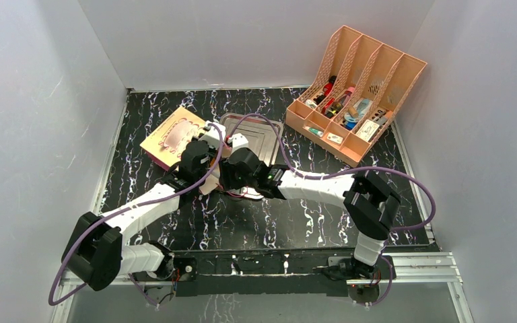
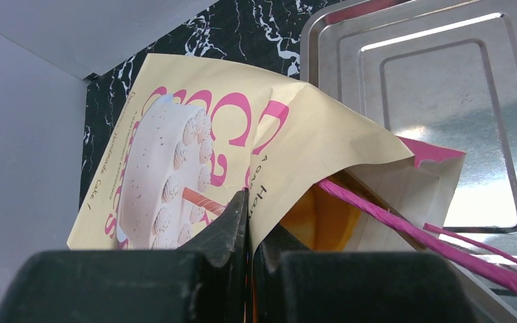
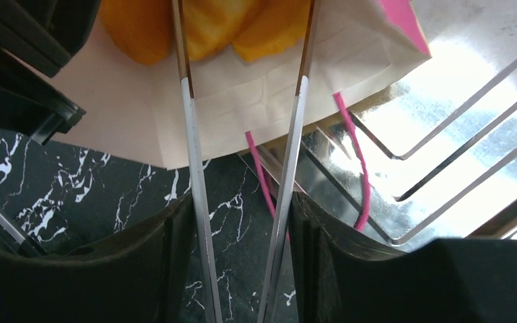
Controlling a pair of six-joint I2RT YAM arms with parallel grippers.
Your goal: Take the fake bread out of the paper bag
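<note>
Left wrist view: shows the left jaws pinched flat on the upper lip of the paper bag [image 2: 195,134], which lies on its side on the desk [image 2: 242,27], mouth toward the metal tray [image 2: 444,81]. Lip probably lifted to keep the mouth gaping. Right wrist view: shows the right jaws narrowed around a pair of tongs [image 3: 194,168], blades reaching into the mouth beside the fake bread [image 3: 209,27], not yet out. Tongs presumably for reach; tray presumably close by to receive the pieces.

One camera looks down from above; both wrist cameras closely share the paper bag [image 2: 323,141].
</note>
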